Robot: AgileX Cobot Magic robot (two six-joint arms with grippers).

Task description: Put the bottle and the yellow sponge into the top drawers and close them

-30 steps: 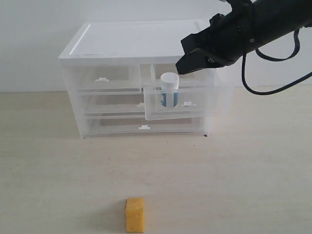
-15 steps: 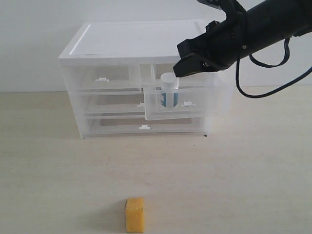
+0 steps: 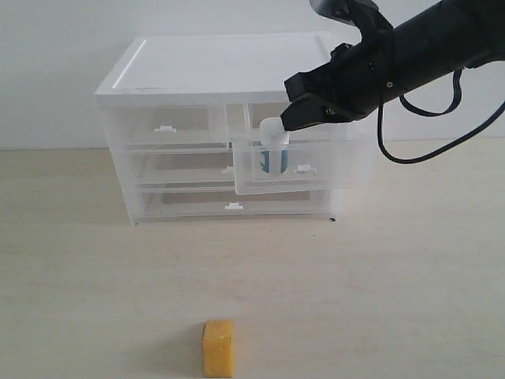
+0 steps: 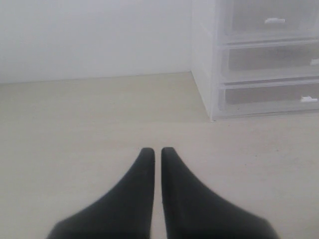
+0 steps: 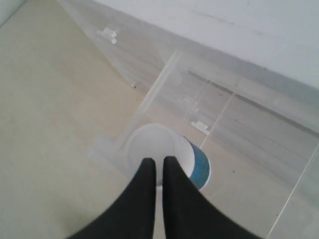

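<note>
The bottle (image 3: 273, 154) stands upright inside the pulled-out right top drawer (image 3: 331, 170), white cap up and blue label showing through the wall. My right gripper (image 3: 289, 120) hovers just above its cap, shut and holding nothing. In the right wrist view the fingertips (image 5: 159, 160) sit over the white cap of the bottle (image 5: 149, 142). The left top drawer (image 3: 164, 128) is closed. Alone on the table near the front edge stands the yellow sponge (image 3: 218, 347). My left gripper (image 4: 157, 150) is shut and empty over bare table, outside the exterior view.
The white-topped translucent drawer cabinet (image 3: 221, 67) stands at the back against the wall, with two full-width drawers (image 3: 233, 207) closed below the top pair. The left wrist view shows the cabinet's side (image 4: 264, 59) ahead of the left gripper.
My right arm has moved left and dropped slightly, bringing the gripper closer over the bottle's cap. Bottle, drawer and sponge have not moved.
</note>
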